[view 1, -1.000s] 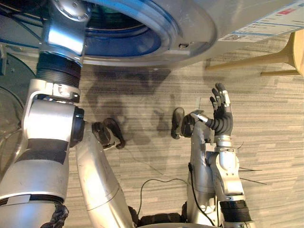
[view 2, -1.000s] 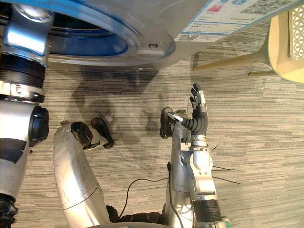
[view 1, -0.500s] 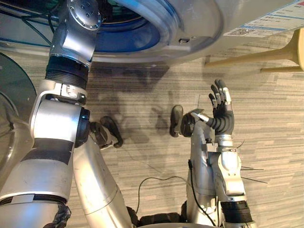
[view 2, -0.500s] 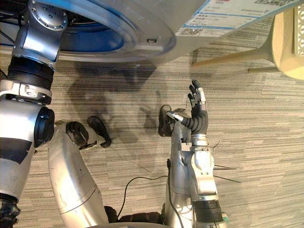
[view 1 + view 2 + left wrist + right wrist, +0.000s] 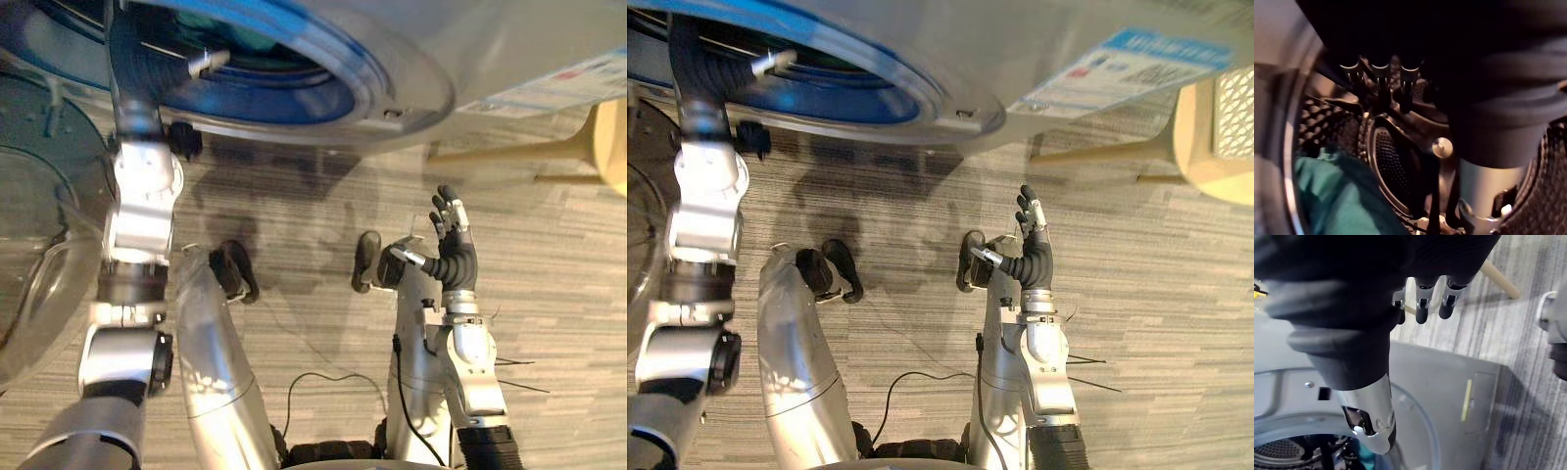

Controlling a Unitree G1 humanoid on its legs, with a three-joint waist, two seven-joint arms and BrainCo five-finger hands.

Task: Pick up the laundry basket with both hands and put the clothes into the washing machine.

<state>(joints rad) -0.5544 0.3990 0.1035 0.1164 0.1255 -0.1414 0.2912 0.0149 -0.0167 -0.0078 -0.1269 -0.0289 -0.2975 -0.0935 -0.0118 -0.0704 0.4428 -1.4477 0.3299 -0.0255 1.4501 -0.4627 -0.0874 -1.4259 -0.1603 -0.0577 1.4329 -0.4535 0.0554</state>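
The washing machine's blue-rimmed opening (image 5: pixel 333 83) is at the top of the eye views. My left arm reaches up into the drum. In the left wrist view my left hand (image 5: pixel 1382 74) hangs inside the perforated drum (image 5: pixel 1396 161) with relaxed fingers and nothing in it. A teal cloth (image 5: pixel 1334 196) lies in the drum below the hand. My right hand (image 5: pixel 453 257) is held up over the carpet in front of the machine, fingers straight and empty; its fingers (image 5: pixel 1422 303) show spread in the right wrist view.
The machine's clear round door (image 5: pixel 39 255) stands swung open at the left. A wooden-legged chair (image 5: pixel 1215 127) stands at the right, beside the machine's grey front (image 5: pixel 1449 396). Striped grey carpet (image 5: pixel 549 294) stretches to the right.
My left arm has drawn partway back out of the drum, so the forearm now shows long and thin. The view has shifted a little. The right hand has stayed in place.
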